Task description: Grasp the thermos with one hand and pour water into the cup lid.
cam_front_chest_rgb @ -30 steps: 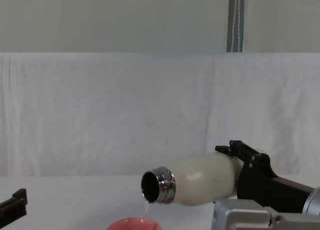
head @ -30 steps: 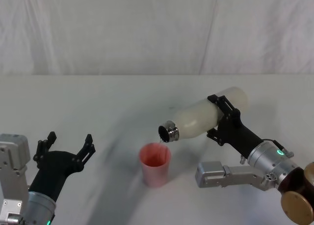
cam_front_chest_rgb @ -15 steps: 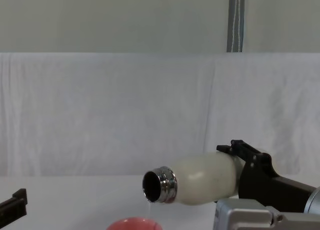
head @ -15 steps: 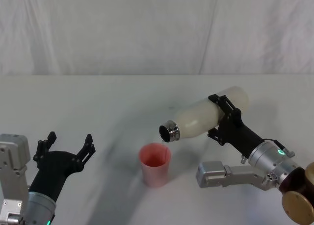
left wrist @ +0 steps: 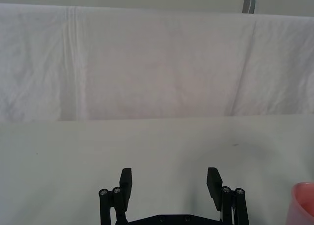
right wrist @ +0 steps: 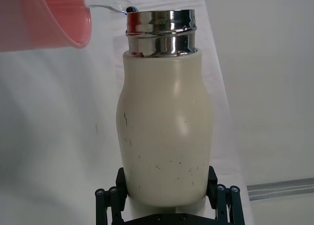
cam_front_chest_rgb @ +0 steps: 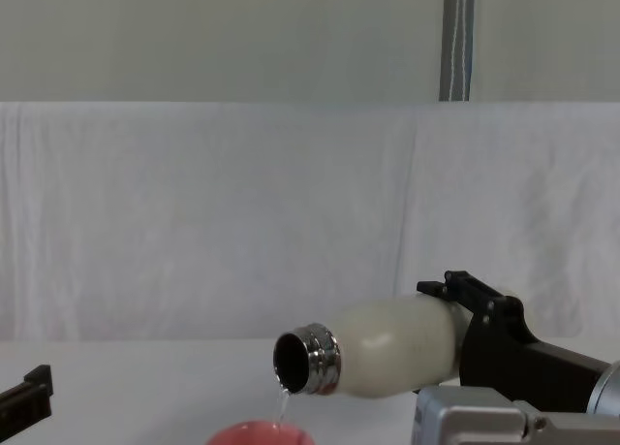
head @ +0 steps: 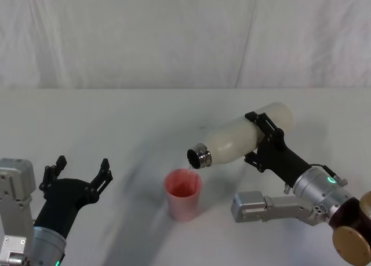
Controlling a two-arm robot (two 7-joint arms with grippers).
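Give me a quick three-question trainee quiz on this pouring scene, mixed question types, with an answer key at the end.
1. True or false: the thermos stands upright on the table.
2. Which gripper holds the thermos? A) left gripper B) right gripper C) both
3. Fill in: water runs from the steel neck into the pink ____ below it.

Key:
1. False. It is tilted with its neck lowest, over the cup lid.
2. B. Its jaws are clamped on the bottle's body; the left gripper is open and empty at the table's left.
3. cup lid
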